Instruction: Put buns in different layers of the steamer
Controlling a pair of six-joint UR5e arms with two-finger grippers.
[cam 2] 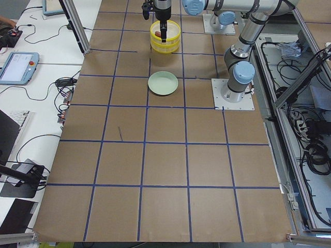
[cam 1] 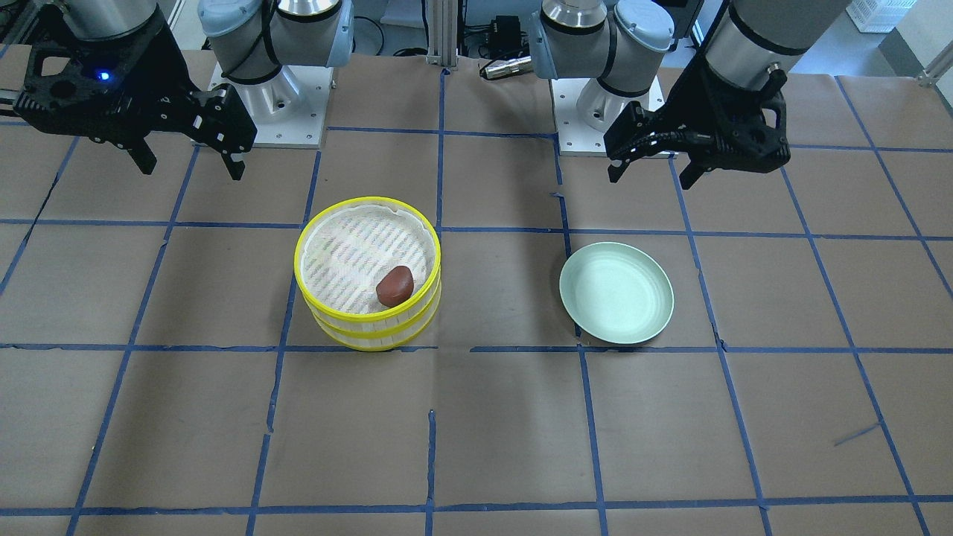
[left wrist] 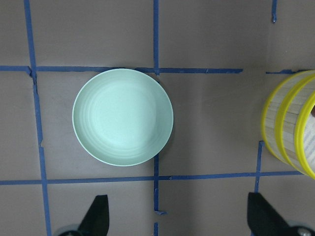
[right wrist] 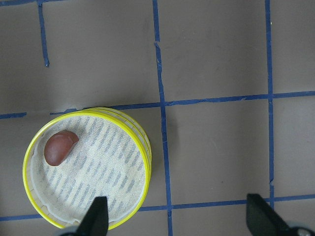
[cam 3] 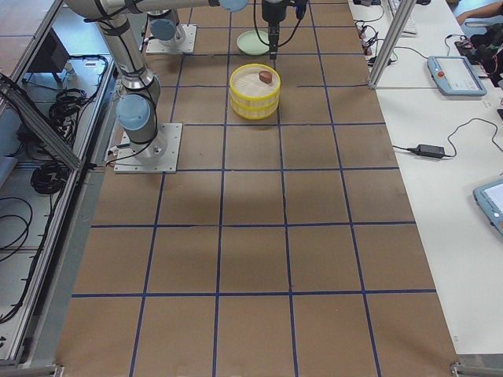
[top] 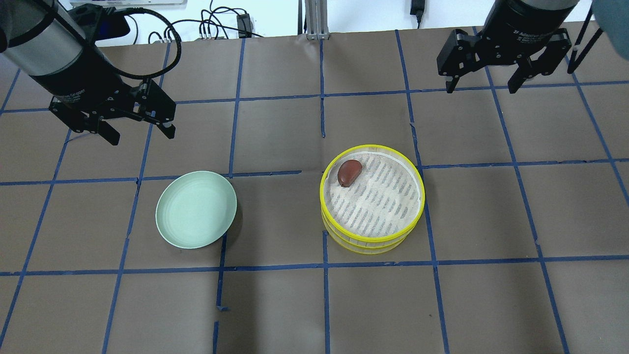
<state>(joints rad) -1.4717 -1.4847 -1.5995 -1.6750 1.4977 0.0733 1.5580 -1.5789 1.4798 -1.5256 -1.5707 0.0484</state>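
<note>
Two yellow-rimmed steamer trays are stacked on the table; the top tray (top: 416,173) sits on the lower tray (top: 372,246). The reddish-brown bun (top: 349,172) lies on the top tray's white floor near its rim, and it also shows in the right wrist view (right wrist: 60,146). The white bun is hidden. My left gripper (top: 142,136) is open and empty, high above the table behind the plate. My right gripper (top: 480,88) is open and empty, high and beyond the steamer stack (right wrist: 142,147).
A pale green plate (top: 195,209) lies empty to the stack's left, also in the left wrist view (left wrist: 123,116). The brown table is marked with blue tape lines. The arm bases stand at the robot's edge of the table (cam 1: 268,112).
</note>
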